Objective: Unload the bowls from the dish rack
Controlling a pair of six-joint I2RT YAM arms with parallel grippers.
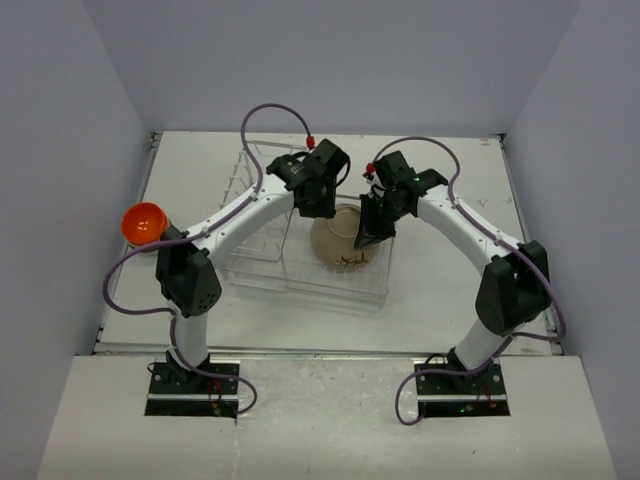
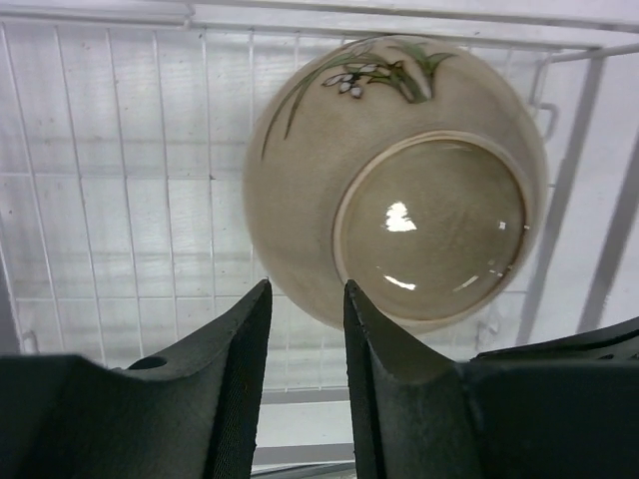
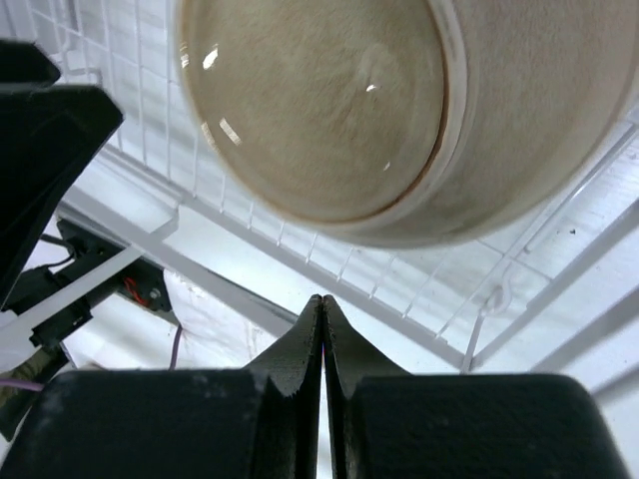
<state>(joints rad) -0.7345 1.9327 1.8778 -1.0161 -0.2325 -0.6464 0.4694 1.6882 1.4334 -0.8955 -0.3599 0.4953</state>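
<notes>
tan bowl: the tan bowl sits in the low basket end of the dish rack. Its foot ring faces both wrist cameras, so we judge it bottom-up or tipped.
markings: dark leaf and flower sprig on the outer wall, far side in the left wrist view.
orange bowl: one orange bowl is out on the counter at the left edge, well apart from the rack.
other bowls: we see none.
left claw: the left claw is spread with nothing between its fingers. It hangs just above the far left edge of the tan bowl, and we cannot tell whether it touches.
right claw: the right claw is pressed together and empty, poised over the same bowl from the other side.
handling: we judge the bowl glazed ceramic, so stiff, fairly heavy, slick and breakable. The glare on the foot suggests a slippery surface.
where to grip: we would pinch the rim wall, one finger inside and one outside. Bottom-up, the rim is down on the wires, so tipping it first may be needed. The foot ring is a shallow, risky hold.
risk: the bowl could slip from the grip, or its rim could snag on the wires when lifted.
</notes>
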